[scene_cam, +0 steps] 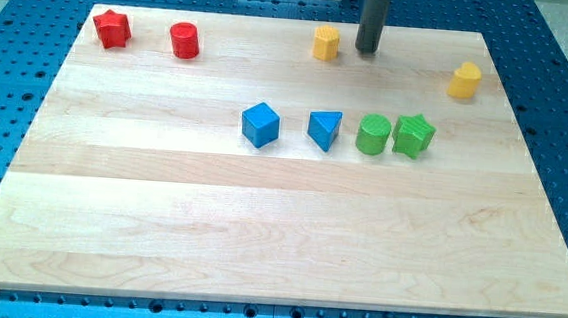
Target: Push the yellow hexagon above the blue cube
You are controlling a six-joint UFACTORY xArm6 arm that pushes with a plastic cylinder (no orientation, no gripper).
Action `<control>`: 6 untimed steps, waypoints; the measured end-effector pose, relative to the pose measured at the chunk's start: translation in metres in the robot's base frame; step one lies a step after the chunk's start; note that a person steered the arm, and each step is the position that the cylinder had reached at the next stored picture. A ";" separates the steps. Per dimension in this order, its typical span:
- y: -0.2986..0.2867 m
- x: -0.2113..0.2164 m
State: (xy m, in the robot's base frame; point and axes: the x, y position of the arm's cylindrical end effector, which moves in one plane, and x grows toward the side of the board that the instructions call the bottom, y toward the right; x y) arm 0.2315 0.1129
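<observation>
Your wooden tabletop [279, 229] sits on blue pegboard. The blue cube [260, 124] lies mid-board; the yellow hexagon [325, 43] waits near the top edge, up and right of it. Your tool is 1 bare rod holding nothing; my tip [367, 52] stands just right of the hexagon, seemingly placed to shove it leftward.

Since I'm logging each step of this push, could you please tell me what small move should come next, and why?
Probably a short slide of my tip toward the view's left, into the yellow hexagon. My tip stands just to the hexagon's right, near the board's top edge, and the blue cube lies lower and further left. A leftward nudge would carry the hexagon toward the spot above the cube.
</observation>
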 end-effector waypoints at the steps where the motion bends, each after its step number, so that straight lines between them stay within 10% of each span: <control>1: -0.060 -0.002; 6: -0.103 0.055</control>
